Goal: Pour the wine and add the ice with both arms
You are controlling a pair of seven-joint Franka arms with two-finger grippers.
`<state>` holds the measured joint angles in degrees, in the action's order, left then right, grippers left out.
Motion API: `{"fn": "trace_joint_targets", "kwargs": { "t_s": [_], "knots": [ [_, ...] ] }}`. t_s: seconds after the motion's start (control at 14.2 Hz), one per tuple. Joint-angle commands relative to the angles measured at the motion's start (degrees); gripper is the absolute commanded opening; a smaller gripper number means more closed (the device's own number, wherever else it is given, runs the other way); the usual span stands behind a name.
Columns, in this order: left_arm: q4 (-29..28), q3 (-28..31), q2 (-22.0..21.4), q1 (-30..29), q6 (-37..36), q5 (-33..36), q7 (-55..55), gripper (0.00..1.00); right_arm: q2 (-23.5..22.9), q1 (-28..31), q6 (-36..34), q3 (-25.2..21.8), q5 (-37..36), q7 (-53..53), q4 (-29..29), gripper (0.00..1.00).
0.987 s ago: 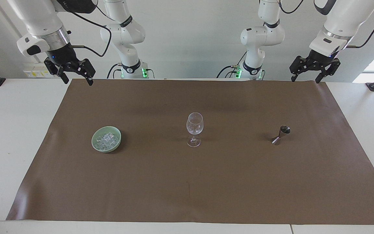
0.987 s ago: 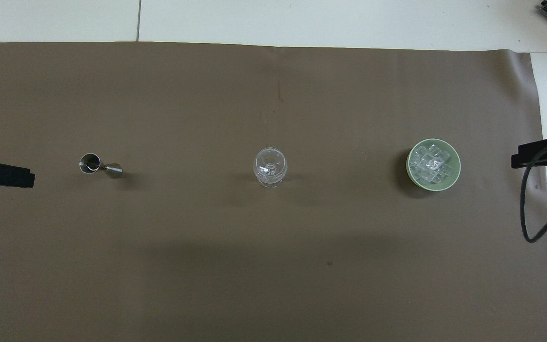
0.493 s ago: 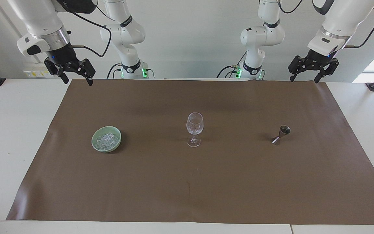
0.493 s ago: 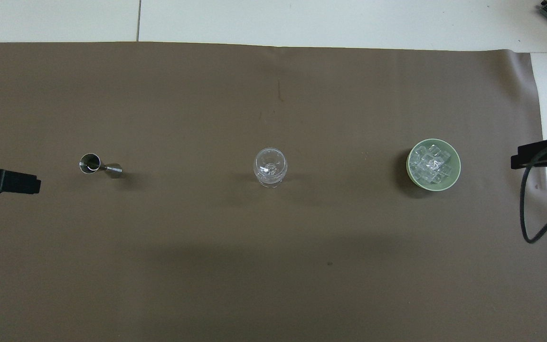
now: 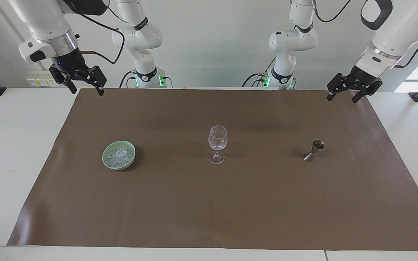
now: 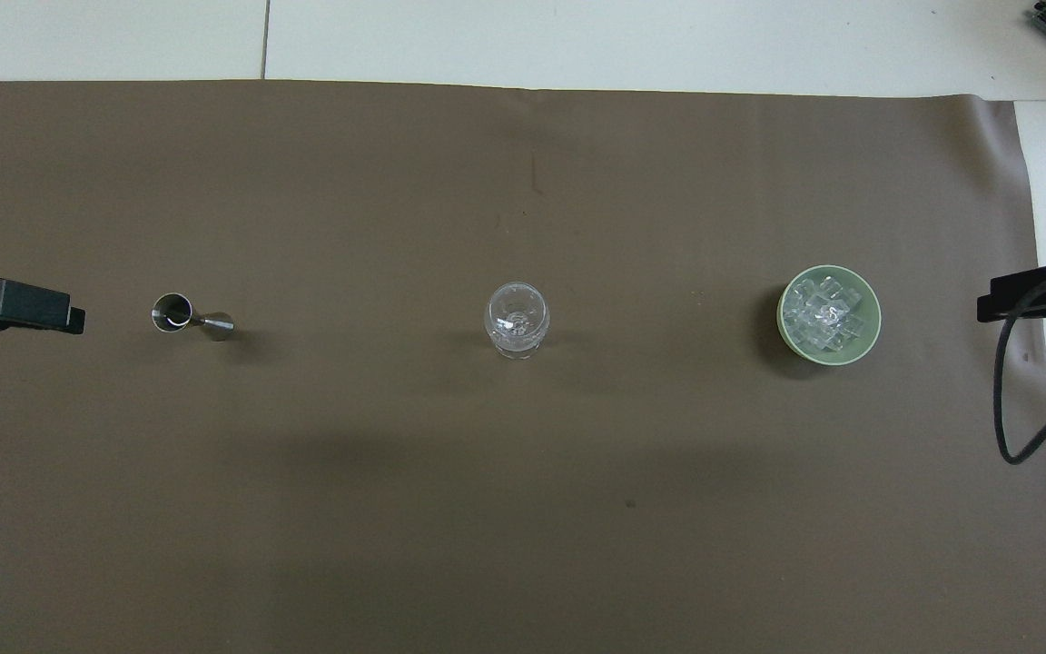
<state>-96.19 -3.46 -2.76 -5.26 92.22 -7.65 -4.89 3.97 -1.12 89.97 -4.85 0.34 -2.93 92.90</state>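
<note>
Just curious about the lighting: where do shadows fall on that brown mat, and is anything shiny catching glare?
Facing view: soft shadows beside the bowl and jigger; bright highlights on the wine glass. Overhead view: a broad dim band across the brown mat; ice glints.

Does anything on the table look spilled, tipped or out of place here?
Nothing stands out. The jigger, wine glass and bowl of ice stand upright in a row on the brown mat, nothing spilled. The left gripper and right gripper hang open, empty.

Both arms (image 5: 386, 40) cropped by frame edges
</note>
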Motion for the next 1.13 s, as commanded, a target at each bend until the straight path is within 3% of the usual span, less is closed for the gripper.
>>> {"fn": "trace_joint_targets", "kwargs": {
  "t_s": [0.0, 0.56, 1.06],
  "knots": [
    [3.6, 0.1, 5.5, -2.3, 0.0, -1.8, 0.6, 1.0, 1.4, 0.4, -0.1, 0.4, -0.1, 1.0, 1.5, 1.0],
    [3.3, 0.1, 12.2, -8.1, 2.7, -8.9, 7.8, 1.0, 1.4, 0.4, -0.1, 0.4, 0.2, 1.0, 1.5, 1.0],
    [-3.4, 0.1, 13.7, -10.9, 5.6, -16.4, 14.8, 1.0, 1.4, 0.4, -0.1, 0.4, 0.2, 1.0, 1.5, 1.0]
  ]
}}
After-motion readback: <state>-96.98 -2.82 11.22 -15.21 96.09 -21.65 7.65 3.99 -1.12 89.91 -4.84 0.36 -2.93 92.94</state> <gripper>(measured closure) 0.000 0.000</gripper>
